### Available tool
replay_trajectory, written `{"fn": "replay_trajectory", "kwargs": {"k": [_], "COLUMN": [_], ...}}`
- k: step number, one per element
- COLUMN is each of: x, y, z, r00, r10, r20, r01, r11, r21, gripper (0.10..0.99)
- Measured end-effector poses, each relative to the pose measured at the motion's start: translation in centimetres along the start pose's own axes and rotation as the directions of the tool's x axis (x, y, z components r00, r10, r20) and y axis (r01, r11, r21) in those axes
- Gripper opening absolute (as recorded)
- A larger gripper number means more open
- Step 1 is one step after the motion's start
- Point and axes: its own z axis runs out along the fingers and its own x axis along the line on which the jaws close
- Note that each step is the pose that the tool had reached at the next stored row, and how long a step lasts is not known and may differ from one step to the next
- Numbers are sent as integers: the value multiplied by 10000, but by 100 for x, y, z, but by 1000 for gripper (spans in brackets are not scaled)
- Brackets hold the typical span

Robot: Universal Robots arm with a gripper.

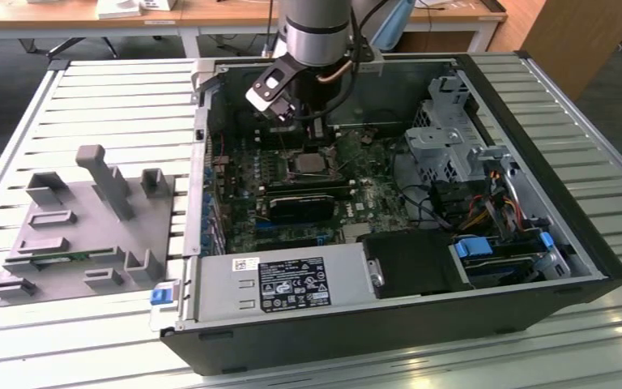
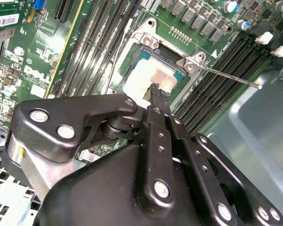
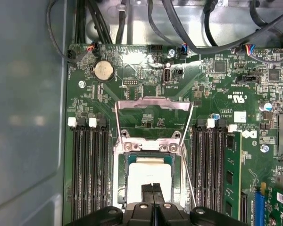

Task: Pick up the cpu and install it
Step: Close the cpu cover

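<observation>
Currently we log gripper (image 3: 153, 189) fingers (image 3: 147, 194) narrow, pressed together over the small flat silver-grey square cpu (image 3: 148, 172) lying in its metal-framed socket (image 3: 132, 147); exterior view: cpu at 12 o'clock of a black rectangular component (image 1: 300, 207).

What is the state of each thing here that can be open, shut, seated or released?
cpu: lying flat in the socket.
socket cover: raised open.
socket lever: released, sticking out sideways.
gripper: shut, holding nothing, tips at the cpu's top; contact unclear.
computer case: lying on its side, open.
</observation>
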Motion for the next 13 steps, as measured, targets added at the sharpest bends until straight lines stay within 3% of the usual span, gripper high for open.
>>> {"fn": "replay_trajectory", "kwargs": {"k": [4, 13], "x": [0, 5], "y": [1, 5], "z": [-67, -356], "r00": [10000, 10000], "r10": [3, 1], "r20": [-17, -18], "r01": [-2, -1], "r11": [10000, 10000], "r21": [56, 61], "gripper": [106, 106]}}
